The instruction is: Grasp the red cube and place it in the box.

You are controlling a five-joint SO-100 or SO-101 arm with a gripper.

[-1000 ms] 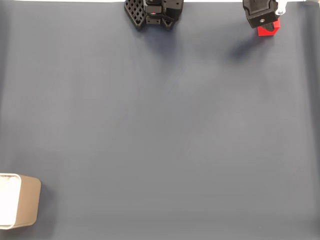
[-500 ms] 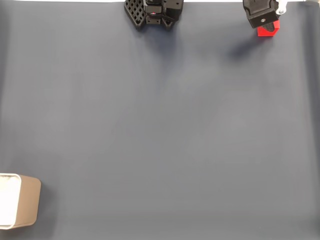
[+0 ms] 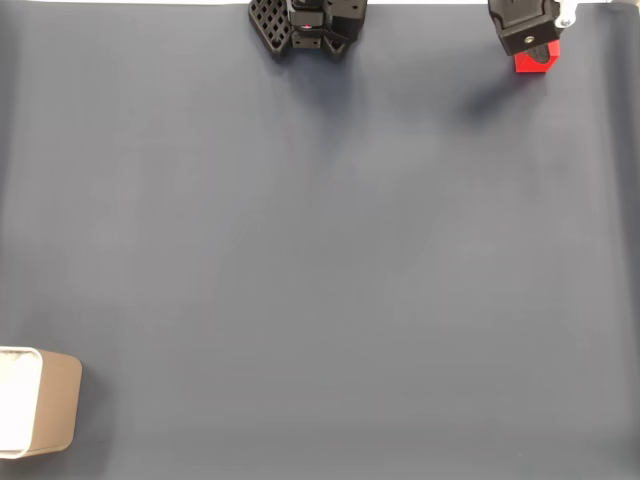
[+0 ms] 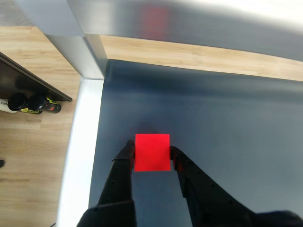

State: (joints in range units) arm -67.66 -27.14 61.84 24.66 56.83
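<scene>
Red cube (image 4: 152,152) is sitting squarely between the 2 black fingers (image 4: 124,166) of the claw (image 4: 151,152), both tips pressing its side faces, so the claw is clenching on it. In the fixed view the claw (image 3: 531,42) is covering the cube (image 3: 534,62) at the table's (image 3: 320,250) top right edge. Key relation: the box (image 3: 52,404) is lying diagonally opposite, at bottom left, well apart. Cube looks plain-faced, bright and square, with no long axis.

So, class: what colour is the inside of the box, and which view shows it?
White inside the box, with tan outer walls; the fixed view shows it.
</scene>
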